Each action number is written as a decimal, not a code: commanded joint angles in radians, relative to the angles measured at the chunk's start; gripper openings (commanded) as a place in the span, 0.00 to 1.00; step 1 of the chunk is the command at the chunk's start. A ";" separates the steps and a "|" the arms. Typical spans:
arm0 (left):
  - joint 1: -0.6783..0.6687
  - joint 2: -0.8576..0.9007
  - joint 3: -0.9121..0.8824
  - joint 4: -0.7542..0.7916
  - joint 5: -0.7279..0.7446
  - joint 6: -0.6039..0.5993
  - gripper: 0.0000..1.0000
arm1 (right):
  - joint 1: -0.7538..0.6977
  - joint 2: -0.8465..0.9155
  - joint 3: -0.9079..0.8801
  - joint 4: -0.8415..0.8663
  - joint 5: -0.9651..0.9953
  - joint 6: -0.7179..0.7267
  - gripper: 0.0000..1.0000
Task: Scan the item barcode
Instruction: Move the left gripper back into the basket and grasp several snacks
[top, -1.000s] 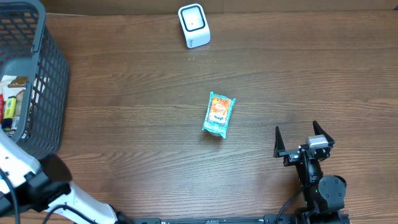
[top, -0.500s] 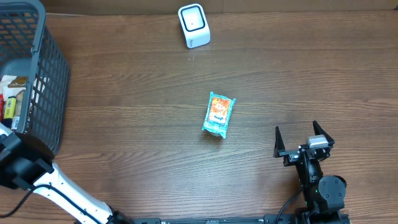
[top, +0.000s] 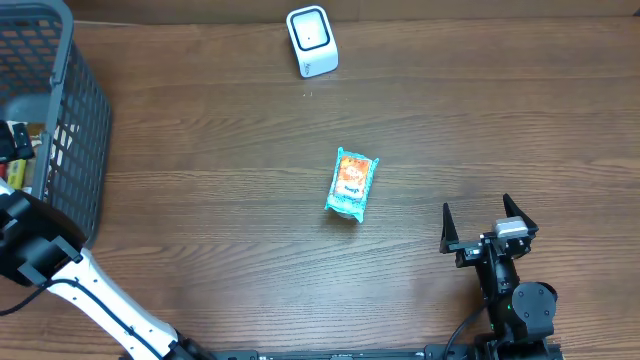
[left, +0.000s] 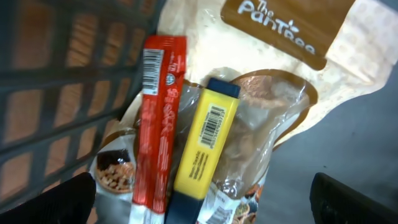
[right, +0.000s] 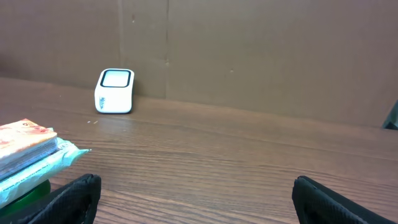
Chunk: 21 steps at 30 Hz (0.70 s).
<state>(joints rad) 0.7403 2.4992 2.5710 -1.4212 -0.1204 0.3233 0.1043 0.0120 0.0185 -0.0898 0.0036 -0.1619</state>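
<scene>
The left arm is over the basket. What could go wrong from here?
1. The yellow box lies against the red stick pack, so the open left gripper may pinch both.
2. The basket wall is close beside them; a finger could strike it.

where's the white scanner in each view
Overhead: the white scanner sits near the top edge, slightly left of centre.
Left wrist: not in it.
Right wrist: the white scanner is in the upper left, far from the camera.
Shared landmark: the orange-and-teal packet, mid-picture overhead and at the lower left edge of the right wrist view.
</scene>
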 joint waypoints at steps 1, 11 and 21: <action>0.022 0.014 -0.006 0.008 0.018 0.047 1.00 | -0.005 -0.009 -0.011 0.006 -0.005 -0.003 1.00; 0.052 0.080 -0.016 0.019 0.114 0.089 1.00 | -0.005 -0.009 -0.011 0.006 -0.005 -0.003 1.00; 0.053 0.170 -0.026 0.014 0.174 0.089 1.00 | -0.005 -0.009 -0.011 0.006 -0.005 -0.003 1.00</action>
<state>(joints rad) 0.7937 2.6320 2.5633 -1.4025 -0.0055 0.3969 0.1047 0.0120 0.0185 -0.0902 0.0036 -0.1612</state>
